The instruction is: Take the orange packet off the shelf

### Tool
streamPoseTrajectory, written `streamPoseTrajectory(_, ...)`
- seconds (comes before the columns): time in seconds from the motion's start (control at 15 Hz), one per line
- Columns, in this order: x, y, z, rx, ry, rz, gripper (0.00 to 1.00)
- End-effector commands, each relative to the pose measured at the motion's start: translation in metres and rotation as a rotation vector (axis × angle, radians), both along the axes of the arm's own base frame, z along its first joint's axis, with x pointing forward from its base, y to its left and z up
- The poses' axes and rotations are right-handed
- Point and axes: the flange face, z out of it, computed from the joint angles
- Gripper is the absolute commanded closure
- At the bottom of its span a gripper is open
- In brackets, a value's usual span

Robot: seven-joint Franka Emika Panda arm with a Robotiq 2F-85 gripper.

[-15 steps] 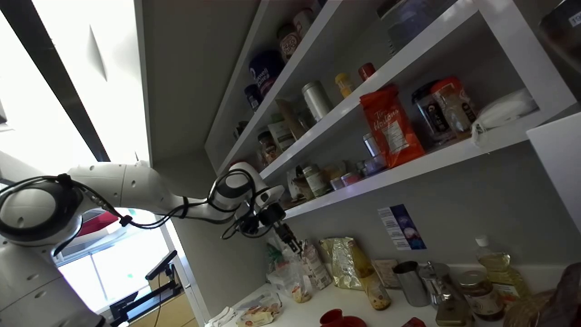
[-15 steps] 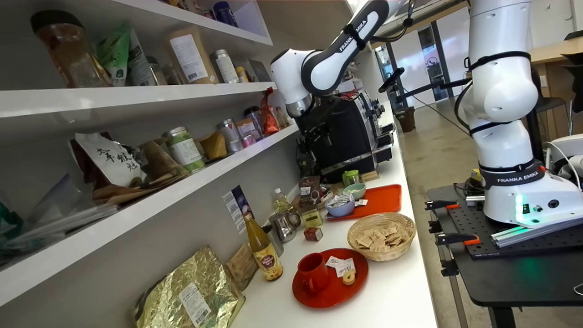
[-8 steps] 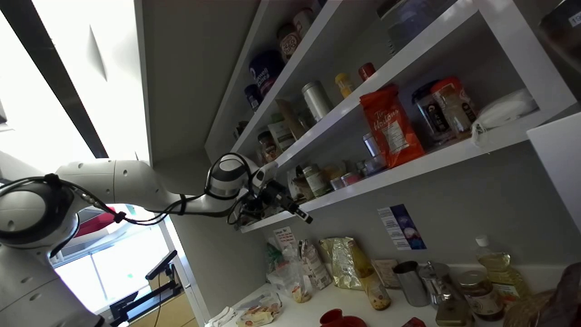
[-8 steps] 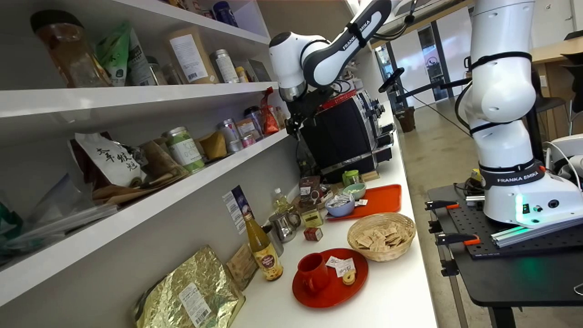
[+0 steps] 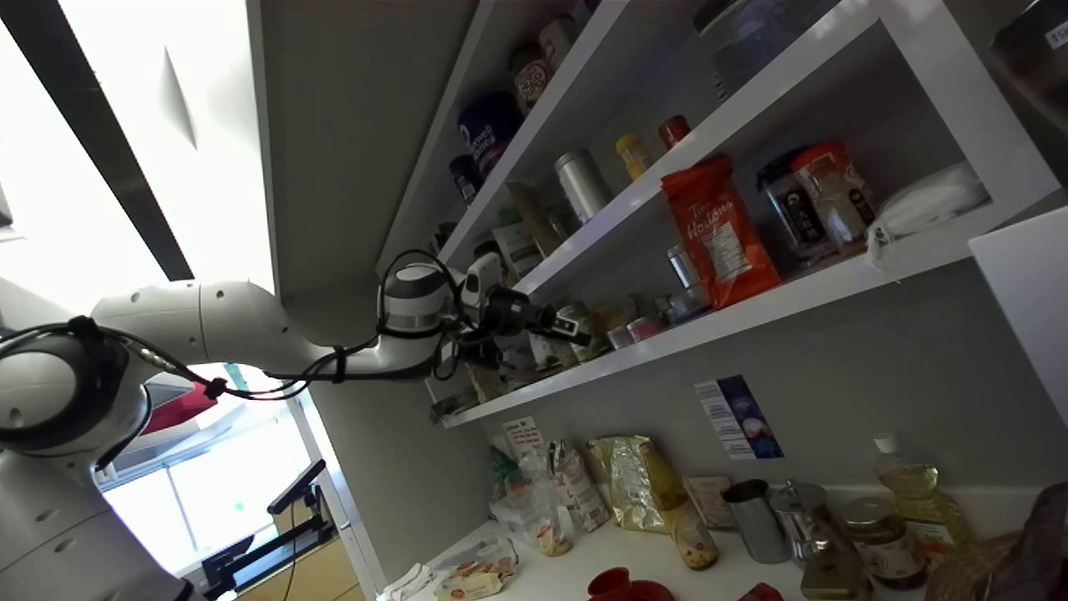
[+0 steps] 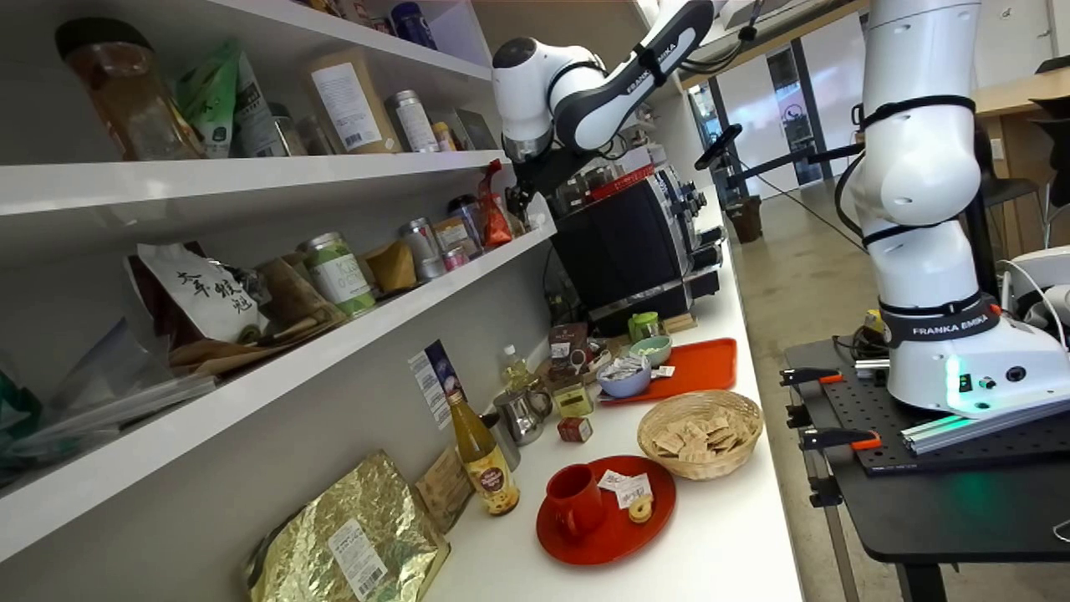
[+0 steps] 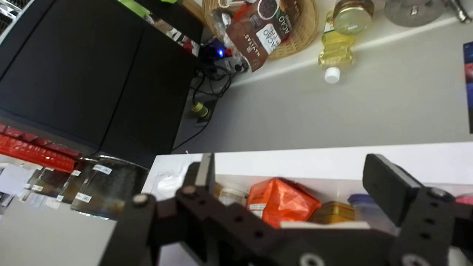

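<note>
The orange packet (image 5: pixel 717 234) stands upright on the white shelf (image 5: pixel 617 359), near its front edge. It also shows in an exterior view (image 6: pixel 495 219), narrow and partly side-on. My gripper (image 5: pixel 577 335) is at shelf height in front of the board, apart from the packet; it is small and dark in an exterior view (image 6: pixel 517 201). In the wrist view the jaws (image 7: pixel 293 171) are wide open with nothing held. The packet's lower part (image 7: pixel 281 201) shows between and beyond them, its top hidden by the gripper body.
Jars and small tubs (image 5: pixel 644 328) stand beside the packet. A dark jar and a red-lidded jar (image 5: pixel 826 200) are behind it, with a white plastic bag (image 5: pixel 934 204) at the shelf end. Another board (image 6: pixel 251 184) runs above. A black machine (image 6: pixel 635 242) stands beyond the shelf.
My gripper has risen from below the shelf edge to about shelf height and tilted from pointing down to about halfway to level. The orange packet has not moved.
</note>
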Motion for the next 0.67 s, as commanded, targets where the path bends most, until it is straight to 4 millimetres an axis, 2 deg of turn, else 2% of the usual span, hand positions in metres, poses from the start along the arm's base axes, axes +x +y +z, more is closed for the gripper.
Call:
streamPoseTrajectory(0.0,0.013,-0.029,0.02,-0.019,-0.067,-0.039,0.0)
streamPoseTrajectory(0.33,0.034,-0.077,0.026,-0.004,-0.088,-0.057,0.0)
streamPoseTrajectory(0.6,0.067,-0.115,0.024,0.02,-0.101,-0.003,0.0)
